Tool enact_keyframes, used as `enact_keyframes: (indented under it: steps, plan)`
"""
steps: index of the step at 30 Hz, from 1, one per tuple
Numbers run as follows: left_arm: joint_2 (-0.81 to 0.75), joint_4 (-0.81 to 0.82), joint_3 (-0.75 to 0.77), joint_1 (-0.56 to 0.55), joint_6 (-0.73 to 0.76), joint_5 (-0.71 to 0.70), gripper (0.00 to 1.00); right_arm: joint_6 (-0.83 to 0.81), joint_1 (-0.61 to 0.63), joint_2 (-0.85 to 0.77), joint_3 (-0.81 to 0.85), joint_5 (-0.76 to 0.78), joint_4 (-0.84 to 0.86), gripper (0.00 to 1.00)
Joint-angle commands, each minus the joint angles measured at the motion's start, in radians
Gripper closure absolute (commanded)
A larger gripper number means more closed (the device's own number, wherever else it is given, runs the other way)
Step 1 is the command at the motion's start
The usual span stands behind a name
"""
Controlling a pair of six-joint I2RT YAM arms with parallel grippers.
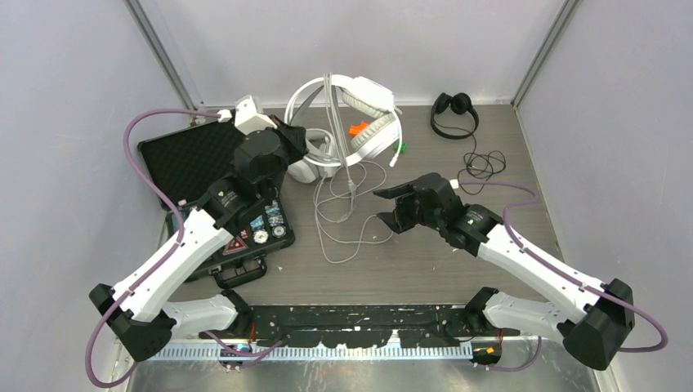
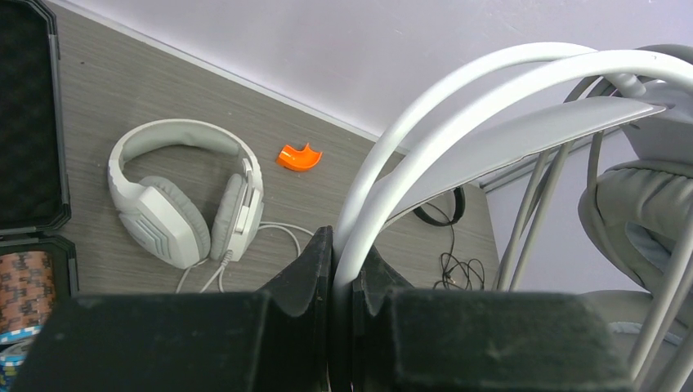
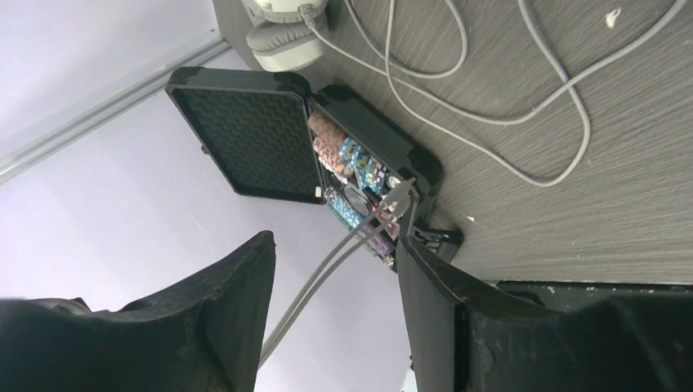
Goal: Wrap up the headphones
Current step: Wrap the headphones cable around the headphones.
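My left gripper [image 1: 296, 145] [image 2: 343, 245] is shut on the headband of the large white-and-grey headphones [image 1: 372, 102] [image 2: 523, 135], holding them tilted up off the table. Their white cable [image 1: 347, 216] [image 3: 490, 122] hangs down, and another white cable lies in loose loops on the table. To the right of the loops, my right gripper [image 1: 386, 208] [image 3: 335, 241] stands open. A doubled strand of grey cable [image 3: 327, 278] hangs ahead of its fingertips without being pinched. A second pair of white headphones [image 1: 306, 169] [image 2: 188, 204] lies flat under the left gripper. The small black headphones [image 1: 454, 110] [image 2: 441, 214] lie at the back right.
An open black case [image 1: 196, 155] [image 3: 245, 139] holding poker chips [image 1: 266, 224] sits on the left under the left arm. An orange piece [image 1: 358, 128] [image 2: 298, 157] lies near the back wall. The black cable [image 1: 482, 163] is bunched beside the right arm.
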Motion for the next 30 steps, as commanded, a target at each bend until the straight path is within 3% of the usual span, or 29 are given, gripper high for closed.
enact_keyframes:
  steps: [1, 12, 14, 18, 20, 23, 30]
  plan:
    - [-0.041, 0.166, 0.011, -0.004, -0.051, 0.006, 1.00, 0.091, -0.001, 0.035, 0.041, -0.072, 0.058, 0.38]
    - [-0.021, 0.191, 0.006, -0.003, -0.055, 0.023, 1.00, 0.173, 0.006, 0.100, -0.005, -0.170, 0.151, 0.42]
    - [-0.025, 0.186, 0.006, -0.003, -0.078, 0.035, 1.00, 0.196, 0.006, 0.119, -0.035, -0.163, 0.206, 0.51]
    - [-0.038, 0.139, 0.023, -0.003, -0.123, 0.067, 1.00, 0.170, -0.006, 0.145, -0.086, -0.104, 0.355, 0.90]
    - [-0.036, 0.058, 0.060, -0.004, -0.142, 0.077, 1.00, 0.115, -0.018, 0.136, -0.082, -0.042, 0.364, 0.99]
    - [-0.041, -0.046, 0.093, -0.003, -0.161, 0.131, 1.00, 0.028, -0.051, 0.114, -0.079, 0.008, 0.371, 1.00]
    - [-0.093, -0.064, 0.051, -0.003, -0.132, 0.415, 1.00, -0.122, -0.138, 0.078, -0.131, 0.021, 0.529, 1.00]
